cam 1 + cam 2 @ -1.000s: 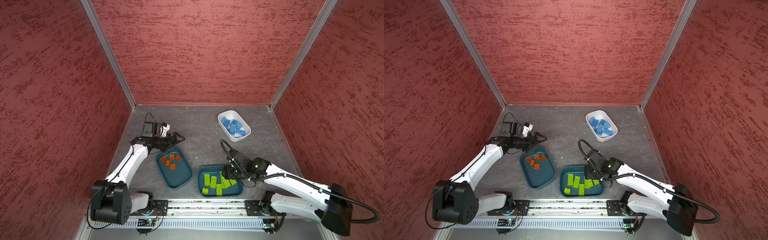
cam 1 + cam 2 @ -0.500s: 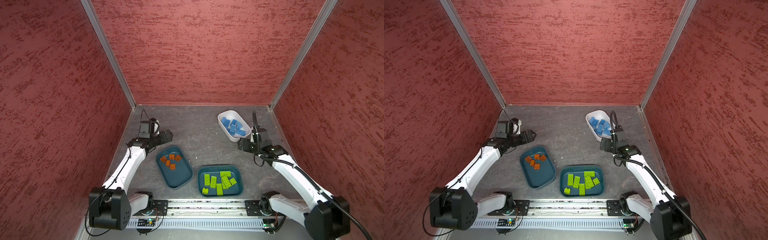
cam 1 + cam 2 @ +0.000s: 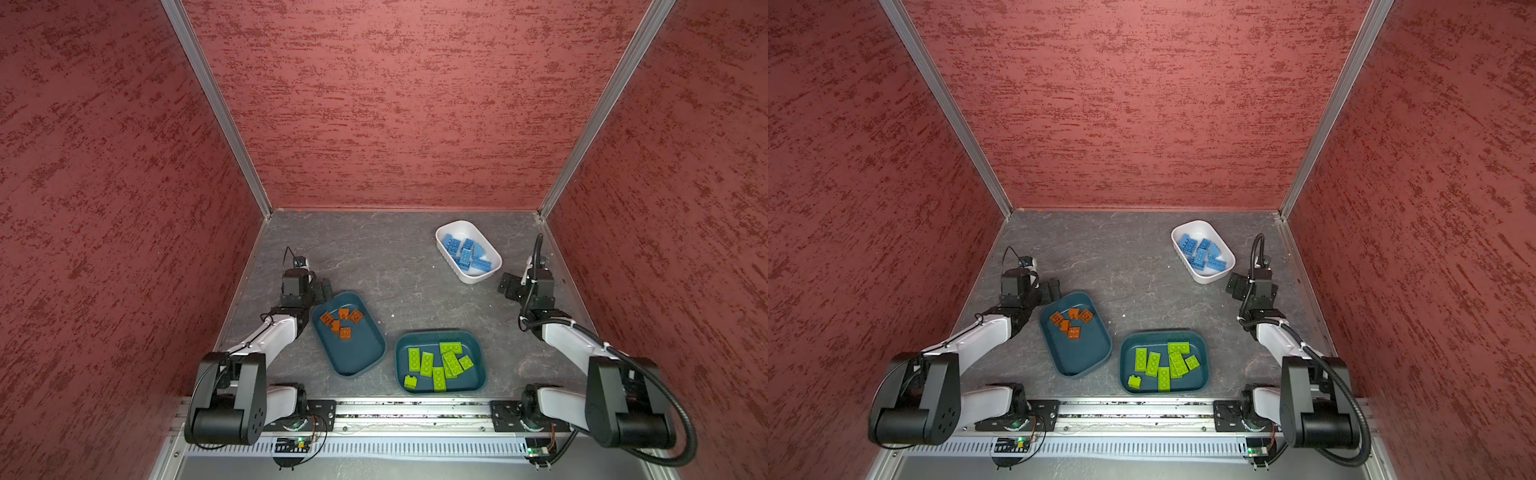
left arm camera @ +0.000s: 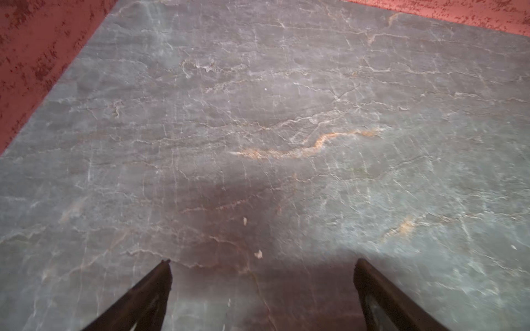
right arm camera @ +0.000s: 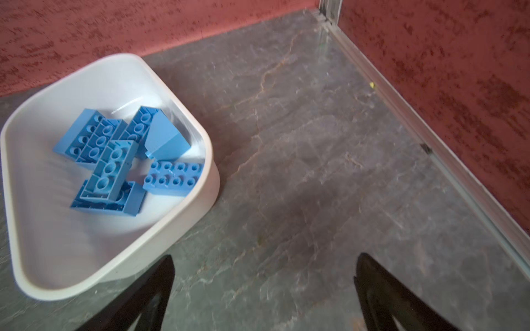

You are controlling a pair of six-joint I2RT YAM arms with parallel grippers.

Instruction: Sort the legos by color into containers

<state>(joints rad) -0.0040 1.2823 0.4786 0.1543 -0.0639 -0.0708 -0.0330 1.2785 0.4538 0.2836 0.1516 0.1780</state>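
Since your right gripper (image 5: pixel 265 258) has swung from the teal tub (image 3: pixel 467 380) of green legos (image 3: pixel 438 365) to beside the white tub (image 5: pixel 114 266) of blue legos (image 5: pixel 114 160), both it and the left gripper (image 4: pixel 262 260) gape wide and empty. Orange legos (image 3: pixel 340 322) lie in the other teal tub (image 3: pixel 353 353), so sorting looks finished.

top views: overhead, whole table (image 3: pixel 395 257) | wrists: low, seemingly forward-down | shared: white tub (image 5: pixel 209 183)

— Where's everything?
— Blue bricks (image 3: pixel 467 254) piled in the white tub (image 3: pixel 473 278) at the back; orange bricks (image 3: pixel 340 321) in the left teal tub (image 3: pixel 353 353); green bricks (image 3: pixel 427 363) flat in the right teal tub (image 3: pixel 419 340).
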